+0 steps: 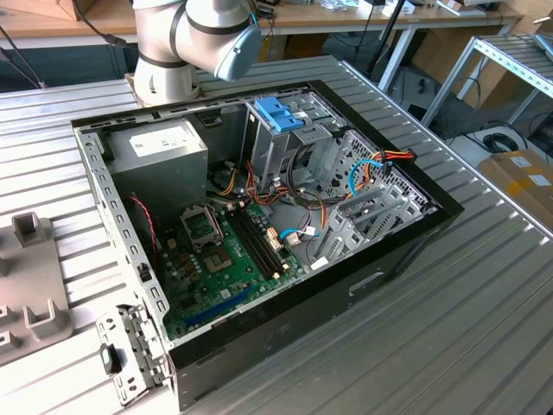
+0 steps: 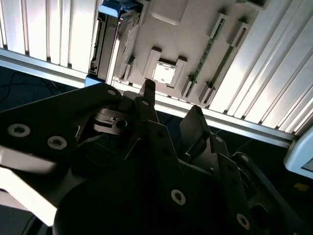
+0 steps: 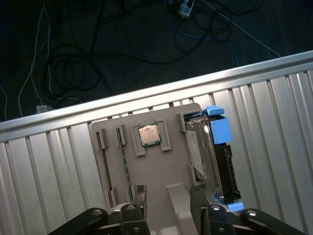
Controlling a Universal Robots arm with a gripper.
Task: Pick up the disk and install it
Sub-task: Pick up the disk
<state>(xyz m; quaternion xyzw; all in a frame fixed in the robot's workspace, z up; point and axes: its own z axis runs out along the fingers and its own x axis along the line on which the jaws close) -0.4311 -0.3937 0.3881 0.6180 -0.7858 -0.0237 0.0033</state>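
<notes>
Dark gripper (image 3: 168, 197) linkages sit closest to the lens in both wrist views. Its two fingers (image 3: 140, 196) stand apart with a clear gap between them, and nothing is held in that gap. The gripper hangs above a pale grey fixture plate (image 3: 146, 176) and touches none of its parts.

Directly beyond the fingertips lies the middle of the plate. A square processor chip (image 3: 148, 135) rests in a raised frame there, and a thin green memory strip (image 3: 125, 166) lies in a slot close by.

The disk (image 3: 205, 156) is in a holder at one edge of this plate, just beside the chip's frame. It is a silver and black drive with a white label, framed by a blue carrier (image 3: 217, 129). It seems to stand on its long edge. It is off to one side of the fingers, not between them.

The plate lies on a slatted aluminium table (image 3: 49, 161), near the table's edge, with cables on the dark floor (image 3: 73, 63) beyond.

In the exterior view an open computer case (image 1: 406, 242) lies on the same table, with a metal drive cage (image 1: 285, 151) inside it.

The step in hand looks like the approach to the disk. Doing it well probably means centring the open fingers over the disk and lining them up with its long sides. They should close on the carrier's rails rather than the label, and stay clear of the chip frame.
</notes>
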